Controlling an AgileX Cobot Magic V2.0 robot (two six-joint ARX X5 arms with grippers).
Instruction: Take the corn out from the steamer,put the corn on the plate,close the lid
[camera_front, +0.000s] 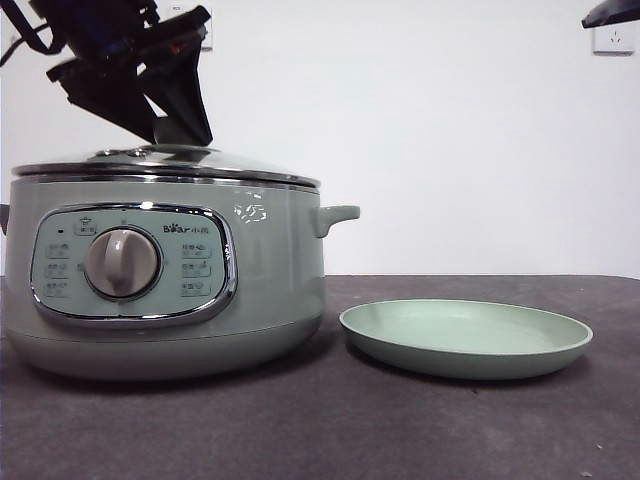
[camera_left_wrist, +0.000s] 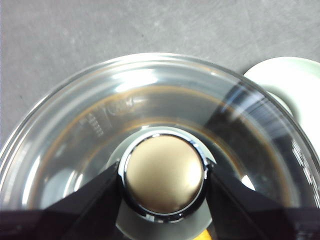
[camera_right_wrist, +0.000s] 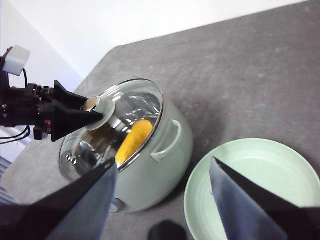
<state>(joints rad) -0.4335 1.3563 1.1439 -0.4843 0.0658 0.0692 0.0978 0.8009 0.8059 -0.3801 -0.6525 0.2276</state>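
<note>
Nearest us in the front view stands the steamer (camera_front: 170, 275), its chrome-framed panel and beige dial (camera_front: 122, 263) facing forward, filling the left half of the dark table (camera_front: 330, 430). Just beside it, apart by a narrow strip of table, lies the plate (camera_front: 466, 338), empty, its low rim clear on all sides; past the plate's far edge we see open tabletop.

The lid (camera_front: 165, 163) sits on the steamer, its chrome rim level along the pot's top edge. The left gripper (camera_left_wrist: 164, 179) comes down from the upper left in the front view, and we see its two black jaws pressed against opposite sides of the lid's knob (camera_left_wrist: 164, 175), clamped on it. The knob's top shows a dull golden sheen inside a chrome ring.

Through the glass, in the right wrist view, we make out the corn (camera_right_wrist: 133, 140) lying inside the steamer, near the wall on the side handle's (camera_right_wrist: 167, 141) side.

The right gripper (camera_right_wrist: 162, 177) hangs high above the table to the right of the plate, its jaws spread wide apart and holding nothing; in the front view it shows only as a black tip at the top right corner.
</note>
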